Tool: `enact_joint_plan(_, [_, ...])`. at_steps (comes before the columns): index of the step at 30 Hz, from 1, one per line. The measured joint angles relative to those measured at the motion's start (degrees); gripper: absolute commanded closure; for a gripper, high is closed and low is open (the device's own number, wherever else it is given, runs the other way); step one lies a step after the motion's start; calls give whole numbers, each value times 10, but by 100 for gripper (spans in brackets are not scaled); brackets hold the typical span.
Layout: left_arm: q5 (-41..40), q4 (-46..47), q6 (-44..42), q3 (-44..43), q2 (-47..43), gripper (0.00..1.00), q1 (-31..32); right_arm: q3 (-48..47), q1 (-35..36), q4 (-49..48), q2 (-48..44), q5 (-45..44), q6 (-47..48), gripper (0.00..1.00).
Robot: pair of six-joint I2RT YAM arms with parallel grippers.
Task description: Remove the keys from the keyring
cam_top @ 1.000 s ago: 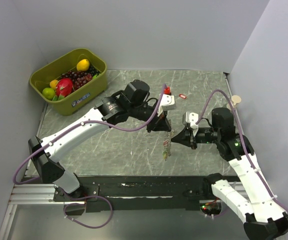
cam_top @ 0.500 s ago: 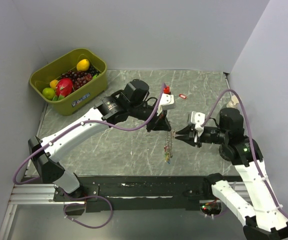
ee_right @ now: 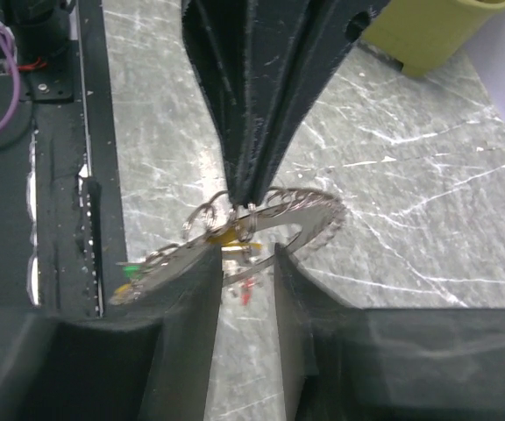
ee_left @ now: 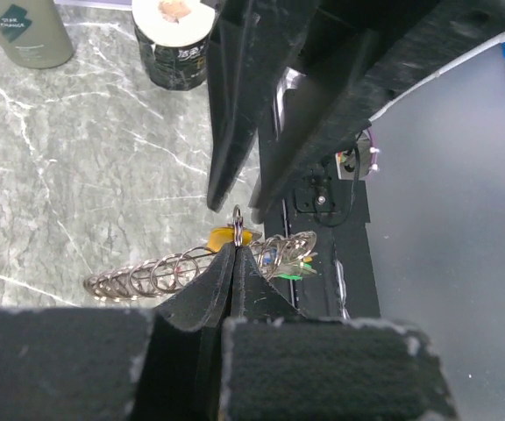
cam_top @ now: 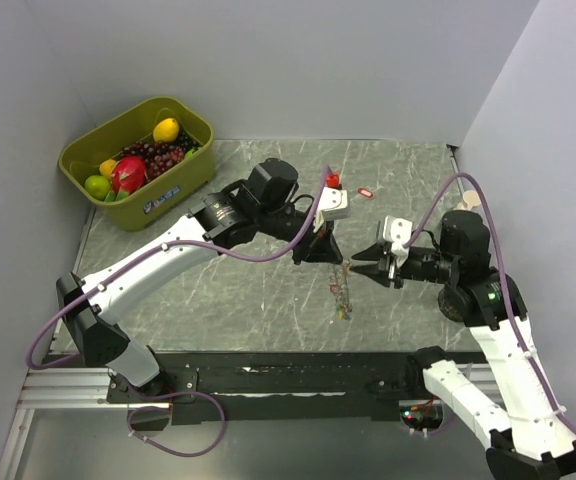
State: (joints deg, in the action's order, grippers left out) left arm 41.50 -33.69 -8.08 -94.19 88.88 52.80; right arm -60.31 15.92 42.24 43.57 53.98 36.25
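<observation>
The keyring (cam_top: 341, 292) is a silvery loop strung with many small rings, and it hangs below my left gripper (cam_top: 331, 257). In the left wrist view that gripper (ee_left: 237, 247) is shut on one small ring (ee_left: 238, 215) of the keyring (ee_left: 160, 274). A yellow key (ee_left: 229, 235) and a green key (ee_left: 302, 274) hang on it. My right gripper (ee_right: 244, 256) is open, and the keyring (ee_right: 309, 210) crosses just past its tips without being gripped. Yellow (ee_right: 224, 237), green (ee_right: 130, 271) and red (ee_right: 248, 294) keys dangle there. A loose red key (cam_top: 365, 192) lies on the table.
A yellow-green bin (cam_top: 173, 185) of fruit stands at the back left. A grey bottle (ee_left: 24, 31) and a dark can (ee_left: 174, 39) stand by the right wall. Another small red item (cam_top: 334, 180) lies behind the left gripper. The black base rail (cam_top: 268, 375) runs along the near edge.
My right gripper went from shut to open and rose a little, still close to the keyring. The keyring's lower end swung slightly right. The left arm held still.
</observation>
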Motion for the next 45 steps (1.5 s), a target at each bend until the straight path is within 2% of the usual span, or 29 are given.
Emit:
enact_joint_plan(2, [3, 0, 0, 0, 0, 99, 0, 0, 0, -7, 3, 1, -2, 92])
enact_joint_plan(5, [6, 0, 0, 0, 0, 99, 0, 0, -1, -8, 8, 5, -4, 100])
enact_joint_plan(23, [7, -13, 3, 0, 0, 99, -3, 38, 9, -9, 9, 41, 21, 100])
enact_joint_plan(40, [8, -17, 5, 0, 0, 99, -7, 45, 31, -50, 33, 41, -45, 100])
enact_joint_plan(41, [8, -17, 5, 0, 0, 99, -7, 45, 31, -49, 33, 41, -45, 99])
enact_joint_plan(42, [8, -17, 5, 0, 0, 99, -7, 45, 31, -48, 33, 41, -43, 94])
enact_joint_plan(43, [8, -17, 5, 0, 0, 99, -7, 44, 31, -44, 33, 41, -40, 84])
enact_joint_plan(45, [8, -17, 4, 0, 0, 99, -7, 42, 31, -37, 31, 42, -33, 75])
